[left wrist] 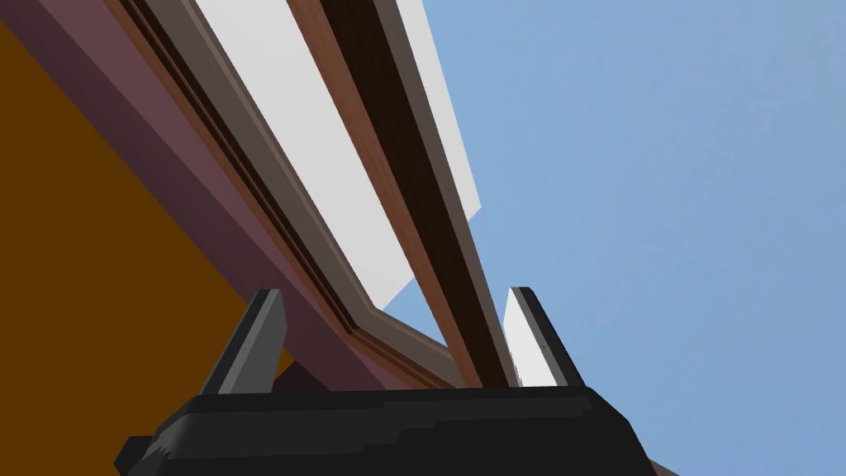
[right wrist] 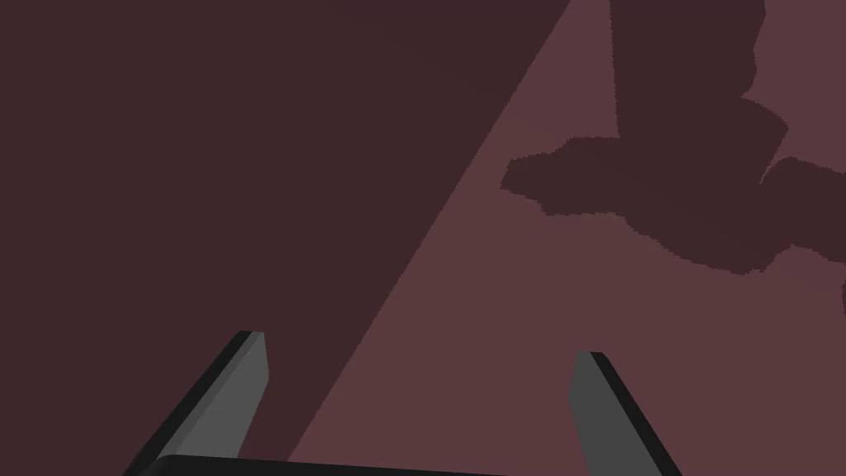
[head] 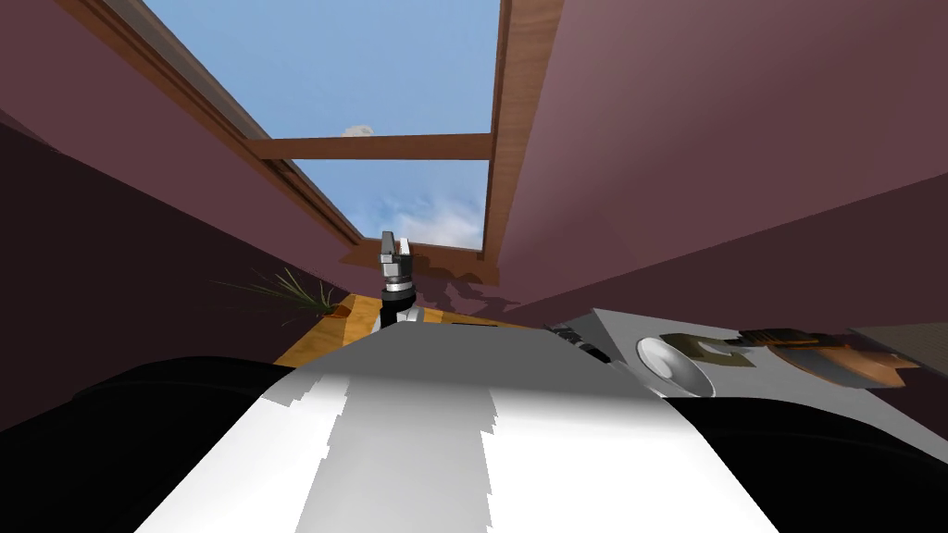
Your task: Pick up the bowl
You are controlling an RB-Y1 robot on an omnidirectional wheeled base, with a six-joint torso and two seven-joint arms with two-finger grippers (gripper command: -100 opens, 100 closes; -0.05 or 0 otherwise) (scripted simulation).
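Note:
The bowl (head: 674, 366) is round and pale grey-white. It rests on a light grey counter (head: 620, 328) low at my right, close beside my chest. My left gripper (head: 394, 243) is raised in front of the window, well left of the bowl and far above it. In the left wrist view its fingers (left wrist: 252, 343) stand apart, open and holding nothing. My right gripper (right wrist: 421, 343) is open too, with nothing between its fingers, and faces a maroon wall.
A brown, board-like object (head: 838, 359) and a dark olive thing (head: 696, 348) lie on the counter just beyond the bowl. An orange-brown tabletop (head: 319, 340) with a thin-leaved plant (head: 294, 291) sits under the wooden-framed window (head: 370, 146). Maroon walls close in on both sides.

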